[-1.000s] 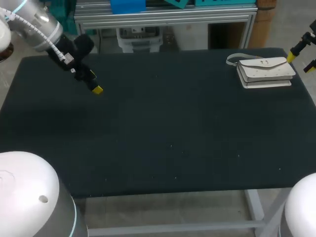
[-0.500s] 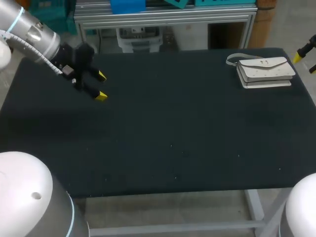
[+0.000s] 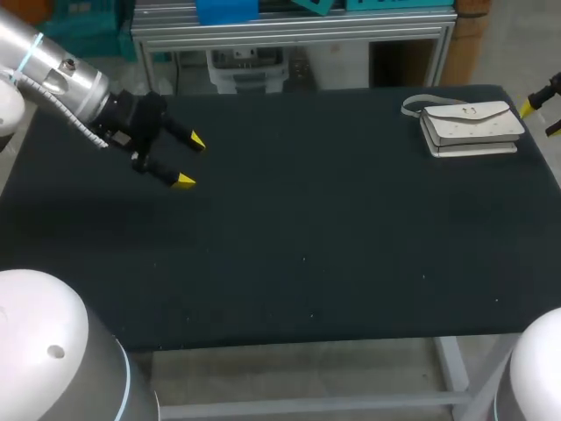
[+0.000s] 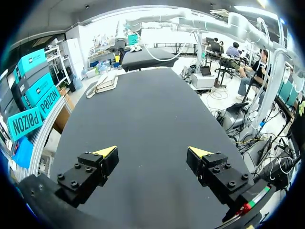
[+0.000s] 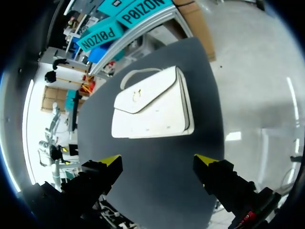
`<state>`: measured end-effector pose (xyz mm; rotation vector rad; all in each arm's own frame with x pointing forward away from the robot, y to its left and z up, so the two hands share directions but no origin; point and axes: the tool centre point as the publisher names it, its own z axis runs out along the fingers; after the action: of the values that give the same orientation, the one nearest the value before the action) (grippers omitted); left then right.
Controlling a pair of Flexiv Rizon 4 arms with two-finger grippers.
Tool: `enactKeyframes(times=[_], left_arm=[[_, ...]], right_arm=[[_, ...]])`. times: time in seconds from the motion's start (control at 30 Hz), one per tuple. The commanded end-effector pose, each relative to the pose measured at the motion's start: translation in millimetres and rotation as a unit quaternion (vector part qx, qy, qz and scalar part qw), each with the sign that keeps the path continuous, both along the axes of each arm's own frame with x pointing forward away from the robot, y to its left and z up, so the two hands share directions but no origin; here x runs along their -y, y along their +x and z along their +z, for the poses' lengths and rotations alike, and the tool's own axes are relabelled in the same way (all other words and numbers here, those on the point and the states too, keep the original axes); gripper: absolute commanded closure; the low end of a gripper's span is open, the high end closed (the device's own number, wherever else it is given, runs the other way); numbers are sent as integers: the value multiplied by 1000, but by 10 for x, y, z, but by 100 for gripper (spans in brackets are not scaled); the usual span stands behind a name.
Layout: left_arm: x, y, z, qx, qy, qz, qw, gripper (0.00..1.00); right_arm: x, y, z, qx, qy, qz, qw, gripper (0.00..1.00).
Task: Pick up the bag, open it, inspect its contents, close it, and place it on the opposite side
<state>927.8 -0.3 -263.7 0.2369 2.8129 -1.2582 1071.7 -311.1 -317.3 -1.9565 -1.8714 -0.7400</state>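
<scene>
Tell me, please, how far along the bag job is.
Nothing looks done: the bag lies shut on the table, ungrasped. In hand: the open right hand hovers just short of it; the left hand is open, far off. Left: lifting, opening, inspecting, closing, placing opposite.

bag (image 3: 469, 127): on table (image 3: 307, 228), far right corner | right jaws: just right of bag | left jaws: over far left

The worktop (image 3: 307, 228) is a dark, matte rectangle on a pale metal frame (image 3: 452, 361). A white bag (image 3: 471, 127) lies flat on it near the far right corner, flap shut, with its strap (image 3: 412, 105) looped on the surface at the end facing the middle. A few pale specks (image 3: 304, 258) dot the near half.
</scene>
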Motion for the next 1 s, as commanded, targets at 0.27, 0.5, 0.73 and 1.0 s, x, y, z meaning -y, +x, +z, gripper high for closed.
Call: enactKeyframes(times=[0.27,0.5,0.73,1.0], left_arm=[[134,141,-244,-9,13,42,999,0],[98,165,-328,-17,15,41,999,0],[87,146,-358,-18,14,38,999,0],[71,96,-375,-18,15,31,999,0]], right_arm=[[65,276,-229,-3,23,9,1000,2],[63,365,-333,-5,30,7,1000,21],[82,469,-431,-2,41,-2,999,31],[125,668,-545,10,65,-13,998,47]])
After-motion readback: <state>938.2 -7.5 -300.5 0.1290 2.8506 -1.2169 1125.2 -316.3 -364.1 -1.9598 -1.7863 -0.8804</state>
